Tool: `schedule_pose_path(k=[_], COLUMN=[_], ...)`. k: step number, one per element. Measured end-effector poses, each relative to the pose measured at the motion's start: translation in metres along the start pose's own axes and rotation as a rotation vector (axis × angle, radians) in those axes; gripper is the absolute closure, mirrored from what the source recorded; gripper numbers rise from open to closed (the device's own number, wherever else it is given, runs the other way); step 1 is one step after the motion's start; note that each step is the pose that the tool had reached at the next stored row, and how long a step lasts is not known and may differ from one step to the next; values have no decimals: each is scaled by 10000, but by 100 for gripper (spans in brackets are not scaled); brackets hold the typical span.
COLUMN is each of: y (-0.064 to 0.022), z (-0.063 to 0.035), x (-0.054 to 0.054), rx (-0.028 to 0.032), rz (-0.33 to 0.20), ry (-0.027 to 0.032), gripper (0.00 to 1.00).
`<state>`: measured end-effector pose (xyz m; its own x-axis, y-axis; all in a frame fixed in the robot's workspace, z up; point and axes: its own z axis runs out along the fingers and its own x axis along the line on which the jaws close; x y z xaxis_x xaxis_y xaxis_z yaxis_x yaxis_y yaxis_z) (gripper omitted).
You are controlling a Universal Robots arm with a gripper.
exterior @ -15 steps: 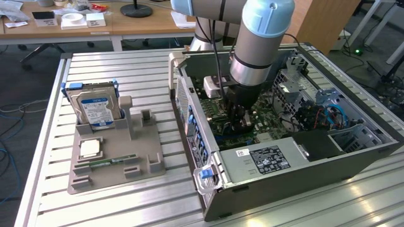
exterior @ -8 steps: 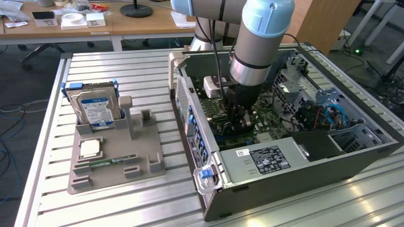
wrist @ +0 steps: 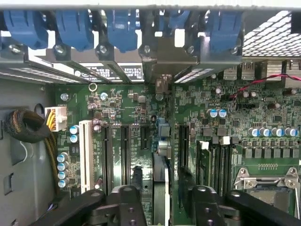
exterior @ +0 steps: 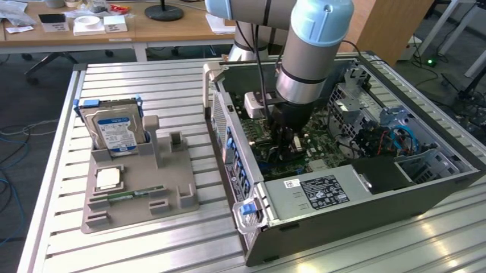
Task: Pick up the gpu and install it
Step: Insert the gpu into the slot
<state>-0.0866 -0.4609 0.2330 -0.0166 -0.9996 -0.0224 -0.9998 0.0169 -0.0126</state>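
Pincer (wrist: 160, 200) spread apart — astride the upright gpu (wrist: 160, 188) over the motherboard (wrist: 235, 117).

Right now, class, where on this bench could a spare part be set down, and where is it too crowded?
Free: the slatted table in front of the grey holder tray, and the strip between that tray and the computer case. Crowded: the tray's back slot holds the hard drive, and inside the case the arm stands over the motherboard with the gpu edge-on between its jaws.
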Motion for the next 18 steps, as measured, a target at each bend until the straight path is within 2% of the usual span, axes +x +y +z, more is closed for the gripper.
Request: schedule_pose_path(k=[1,8,18], y=[0,-1,-9], z=[0,-19,-230], x=[0,0,-11], rx=[-1,-3,0], rz=[0,0,-1], ry=[1,5,-9], gripper=[55,55,55])
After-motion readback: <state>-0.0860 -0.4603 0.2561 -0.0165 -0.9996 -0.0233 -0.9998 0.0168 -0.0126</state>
